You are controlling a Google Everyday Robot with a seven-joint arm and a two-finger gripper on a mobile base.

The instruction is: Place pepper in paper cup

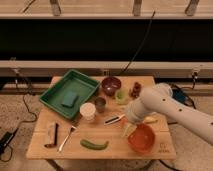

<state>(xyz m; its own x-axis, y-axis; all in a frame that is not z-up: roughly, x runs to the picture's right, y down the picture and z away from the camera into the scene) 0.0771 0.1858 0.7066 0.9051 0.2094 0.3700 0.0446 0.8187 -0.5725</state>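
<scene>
Gripper (129, 131) hovers over the rim of the bowl (145, 145); open or closed, I cannot tell. Pepper (94, 145) lies well left of it, nearer me; cup (87, 111) stands left, beyond.

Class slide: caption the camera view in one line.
Gripper hovers by orange bowl; pepper lies on table, apart from paper cup.
</scene>
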